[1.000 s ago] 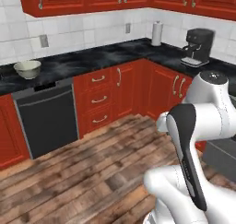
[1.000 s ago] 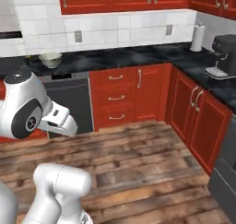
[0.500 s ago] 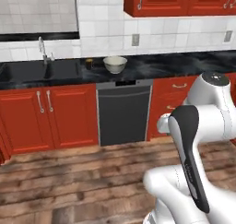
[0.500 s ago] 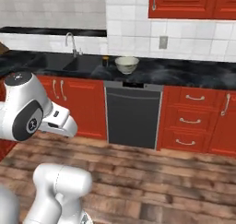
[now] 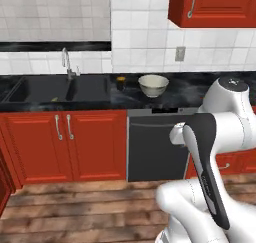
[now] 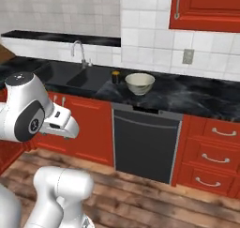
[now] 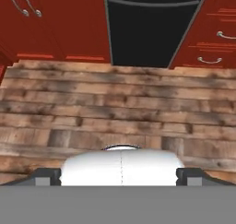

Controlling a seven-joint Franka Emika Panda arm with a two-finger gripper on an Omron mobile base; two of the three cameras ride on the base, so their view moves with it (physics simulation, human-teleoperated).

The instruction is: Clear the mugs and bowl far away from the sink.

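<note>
Below my gripper: wooden floor (image 7: 120, 112), nothing between my fingers.
Gripper: my gripper (image 7: 119, 176) hangs low, its two dark tips wide apart at the lower corners of the hand view, holding nothing.
Writing: no brand, label or text I can read anywhere.
Ahead of gripper: black dishwasher (image 7: 154, 25) straight in front, red cabinet doors (image 7: 50, 20) to one side and red drawers (image 7: 212, 34) to the other.
Bowl: cream bowl (image 5: 153, 85) sits on the black counter (image 5: 200, 89) above the dishwasher, well up and away from my gripper.
Mug: one small dark mug (image 6: 115, 76) stands just beside the bowl, between it and the sink.
Sink: black sink (image 5: 55, 89) with its silver faucet (image 5: 66, 63) lies farther along the counter, past the mug.
In the way: nothing stands between my gripper and the dishwasher front; the counter edge is above it.
Change: the whole scene has slid sideways since half a second ago, so my base has moved; bowl and sink now sit farther right in both base views.
</note>
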